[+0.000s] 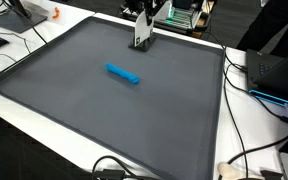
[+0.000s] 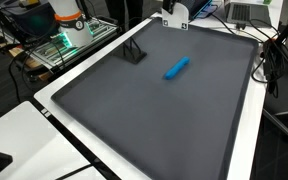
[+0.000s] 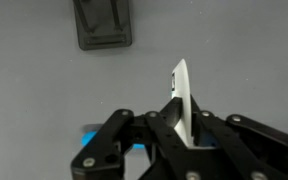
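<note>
A black stand sits on the grey mat near its far edge, the only thing close to the blue marker, which lies flat and well apart from it towards the mat's middle. Nothing else rests on the mat, so there is wide room all round the marker. The white desk shows as a border around the mat, with cables trailing along one side beyond the mat's edge. In the wrist view the pincer is clenched on a thin white card standing upright between its fingers, with the marker partly hidden beneath them.
</note>
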Robot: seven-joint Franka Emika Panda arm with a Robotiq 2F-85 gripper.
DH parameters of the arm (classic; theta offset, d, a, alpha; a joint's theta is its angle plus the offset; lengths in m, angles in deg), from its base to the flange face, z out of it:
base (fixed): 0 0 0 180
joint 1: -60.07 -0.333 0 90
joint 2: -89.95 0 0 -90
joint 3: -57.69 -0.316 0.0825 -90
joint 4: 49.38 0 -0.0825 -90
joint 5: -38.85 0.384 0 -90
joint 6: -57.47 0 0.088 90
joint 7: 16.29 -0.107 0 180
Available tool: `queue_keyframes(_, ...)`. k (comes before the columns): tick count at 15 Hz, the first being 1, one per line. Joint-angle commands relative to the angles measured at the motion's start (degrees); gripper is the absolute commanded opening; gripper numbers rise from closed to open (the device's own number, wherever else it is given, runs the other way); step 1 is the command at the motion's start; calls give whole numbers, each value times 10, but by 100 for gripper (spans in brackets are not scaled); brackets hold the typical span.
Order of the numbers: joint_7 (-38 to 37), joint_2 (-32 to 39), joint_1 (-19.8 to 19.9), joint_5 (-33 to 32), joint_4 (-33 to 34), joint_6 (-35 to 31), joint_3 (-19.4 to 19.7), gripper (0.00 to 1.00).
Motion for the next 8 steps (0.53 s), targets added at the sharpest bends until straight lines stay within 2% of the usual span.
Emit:
queue_keyframes(1,21,24,-10,-7,27,3,6,2)
queue_keyframes(8,42,123,-33,-81,144,72,12,2)
